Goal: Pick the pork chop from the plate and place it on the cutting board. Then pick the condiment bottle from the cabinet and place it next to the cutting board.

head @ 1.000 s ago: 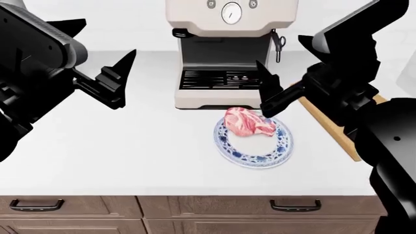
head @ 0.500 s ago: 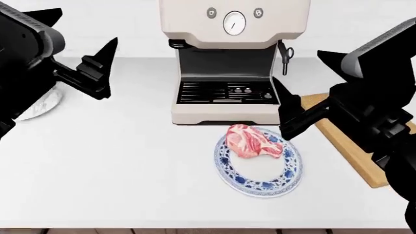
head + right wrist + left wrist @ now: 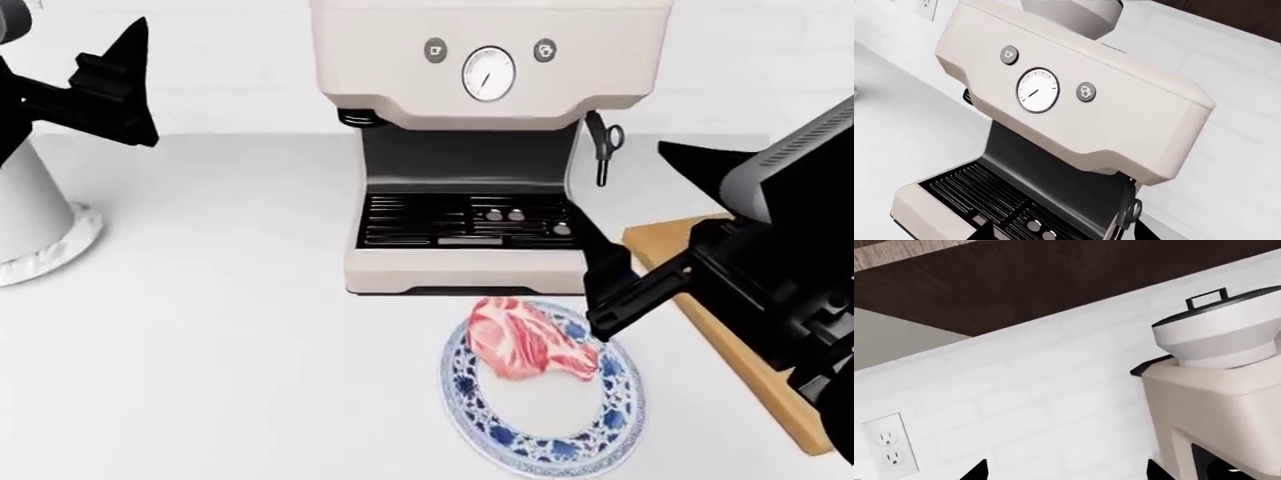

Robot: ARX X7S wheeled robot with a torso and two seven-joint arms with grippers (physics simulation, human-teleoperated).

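Observation:
The pork chop (image 3: 531, 347), pink-red with white marbling, lies on the far half of the blue-patterned white plate (image 3: 561, 447) in front of the coffee machine. The light-wood cutting board (image 3: 663, 243) lies to the plate's right, mostly behind my right arm. My right gripper (image 3: 601, 295) hangs open just right of the chop, above the plate's rim, holding nothing. In its wrist view the right gripper (image 3: 1064, 234) faces the machine's drip tray. My left gripper (image 3: 114, 85) is raised at the far left, open and empty; the left gripper (image 3: 1066, 472) faces the tiled wall. The condiment bottle is out of view.
A beige coffee machine (image 3: 487, 150) stands at the back of the counter, its steam wand (image 3: 603, 145) toward the board. A white cone-shaped appliance (image 3: 27, 215) stands at far left. A wall outlet (image 3: 889, 450) and a dark wood cabinet underside (image 3: 1054, 280) show above.
The head view has shifted, so the machine looms larger and the plate sits lower in the picture. The left gripper has risen up and to the left. The right gripper stays by the chop.

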